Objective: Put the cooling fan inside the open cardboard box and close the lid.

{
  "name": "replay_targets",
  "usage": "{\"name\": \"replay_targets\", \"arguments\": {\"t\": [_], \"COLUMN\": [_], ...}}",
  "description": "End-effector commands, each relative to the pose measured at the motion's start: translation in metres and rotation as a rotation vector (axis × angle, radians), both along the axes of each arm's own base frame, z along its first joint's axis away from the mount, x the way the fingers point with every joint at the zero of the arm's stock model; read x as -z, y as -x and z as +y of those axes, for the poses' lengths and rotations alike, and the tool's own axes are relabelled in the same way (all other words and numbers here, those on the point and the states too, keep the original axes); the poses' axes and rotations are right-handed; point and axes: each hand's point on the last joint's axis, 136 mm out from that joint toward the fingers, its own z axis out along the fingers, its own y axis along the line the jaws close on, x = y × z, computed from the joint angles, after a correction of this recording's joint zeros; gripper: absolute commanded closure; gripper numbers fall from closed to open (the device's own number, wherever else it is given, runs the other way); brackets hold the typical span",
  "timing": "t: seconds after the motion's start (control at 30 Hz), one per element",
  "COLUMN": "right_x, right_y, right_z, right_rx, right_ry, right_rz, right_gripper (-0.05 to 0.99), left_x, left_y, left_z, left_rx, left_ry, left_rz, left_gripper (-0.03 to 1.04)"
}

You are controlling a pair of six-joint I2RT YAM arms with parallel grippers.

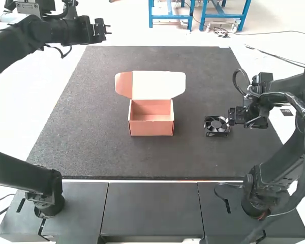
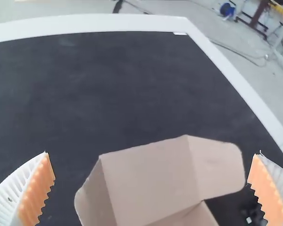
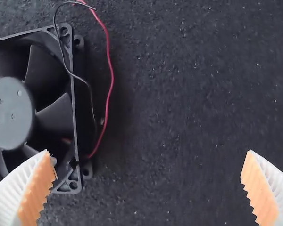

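Note:
The cooling fan (image 1: 216, 125) is a small black square frame lying flat on the mat, to the right of the box. Its blades and thin red and black wires show in the right wrist view (image 3: 33, 99). The cardboard box (image 1: 151, 118) stands mid-mat with its lid (image 1: 150, 84) open and tilted up behind it. My right gripper (image 1: 235, 120) hovers low just right of the fan, open (image 3: 146, 162), with one finger (image 3: 35, 188) over the fan's corner. My left gripper (image 1: 99, 31) hangs high beyond the mat's far left corner, open (image 2: 151, 162), looking down on the lid (image 2: 179, 169).
A black mat (image 1: 81, 132) covers most of the white table (image 1: 35, 101). Bare mat lies all around the box and between box and fan. Both arm bases stand at the near edge, the right one (image 1: 267, 195) well in front of the fan.

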Motion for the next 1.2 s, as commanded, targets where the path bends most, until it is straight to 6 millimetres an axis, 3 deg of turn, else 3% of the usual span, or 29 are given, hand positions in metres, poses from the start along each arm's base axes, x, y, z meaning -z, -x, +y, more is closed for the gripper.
{"name": "replay_targets", "arguments": {"t": [0.0,0.5,0.77,1.0,1.17], "right_x": [0.008,0.033,0.039,0.051,0.055], "right_y": [0.000,-0.010,-0.012,-0.009,-0.005], "right_z": [0.005,0.030,0.027,0.028,0.029], "right_rx": [-0.025,-0.081,-0.075,-0.082,-0.088], "right_ry": [-0.005,-0.011,-0.005,-0.001,-0.001], "right_rz": [0.017,0.046,0.051,0.079,0.096], "right_gripper": [0.02,0.02,0.02,0.03,0.10], "left_x": [-0.004,0.008,0.017,0.024,0.027], "left_y": [0.004,0.003,-0.002,-0.001,-0.001], "left_z": [0.005,0.009,0.031,0.032,0.031], "left_rx": [0.003,0.002,-0.043,-0.039,-0.037], "left_ry": [-0.013,-0.043,-0.070,-0.067,-0.067], "left_rz": [-0.025,-0.018,-0.008,0.003,0.006], "left_gripper": [0.04,0.04,0.04,0.04,0.04]}}
